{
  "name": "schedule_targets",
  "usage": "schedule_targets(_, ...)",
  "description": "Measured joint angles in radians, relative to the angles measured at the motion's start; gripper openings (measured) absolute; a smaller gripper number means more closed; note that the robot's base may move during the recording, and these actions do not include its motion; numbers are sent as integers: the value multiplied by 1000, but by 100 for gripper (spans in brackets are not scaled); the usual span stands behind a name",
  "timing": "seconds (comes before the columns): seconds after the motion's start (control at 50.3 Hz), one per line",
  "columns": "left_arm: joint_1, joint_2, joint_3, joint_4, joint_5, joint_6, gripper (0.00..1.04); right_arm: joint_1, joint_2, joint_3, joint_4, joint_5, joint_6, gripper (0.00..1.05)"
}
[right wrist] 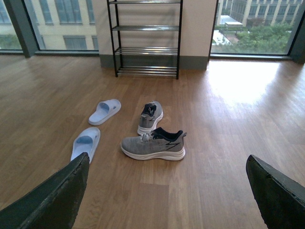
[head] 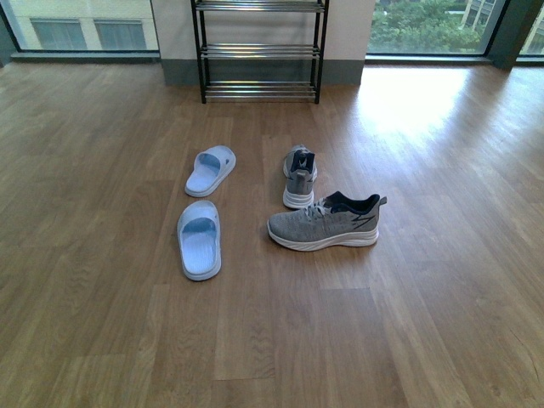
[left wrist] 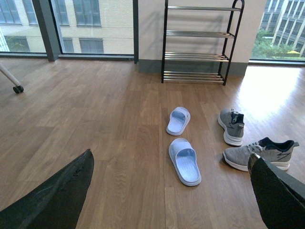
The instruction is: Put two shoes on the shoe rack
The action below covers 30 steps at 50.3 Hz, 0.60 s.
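Closest to us are our own arms, which show only in the wrist views. The left end effector has its two dark fingers spread wide, with nothing between them but the wooden floor. The right end effector is spread just as wide and grips nothing.

Next out on the floor, to the left, lies the near pale blue slipper, sole down and toe pointing away from us. Level with it, to the right, the first grey sneaker stands on its white sole, side-on to us, with its toe to the left and its dark navy collar to the right.

Just behind that, the second grey sneaker stands upright with its heel towards us and its toe towards the rack. Its heel sits just beside the first sneaker's laces; we cannot tell if they touch. To its left, the far slipper lies angled, toe turned to the right.

Farthest off, well apart from both sneakers, the shoe rack stands against the wall, its black frame holding chrome-bar shelves. Large windows flank it on both sides. Far to the left, the left wrist view catches a small caster wheel.
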Motion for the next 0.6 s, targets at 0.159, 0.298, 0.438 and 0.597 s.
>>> schedule_targets(0.159,0,0,0,0,0,0,95,0,0,0,0,0,0,95)
schedule_targets(0.298,0,0,0,0,0,0,95,0,0,0,0,0,0,95)
schedule_targets(0.438,0,0,0,0,0,0,95,0,0,0,0,0,0,95)
schedule_targets(0.597,0,0,0,0,0,0,95,0,0,0,0,0,0,95)
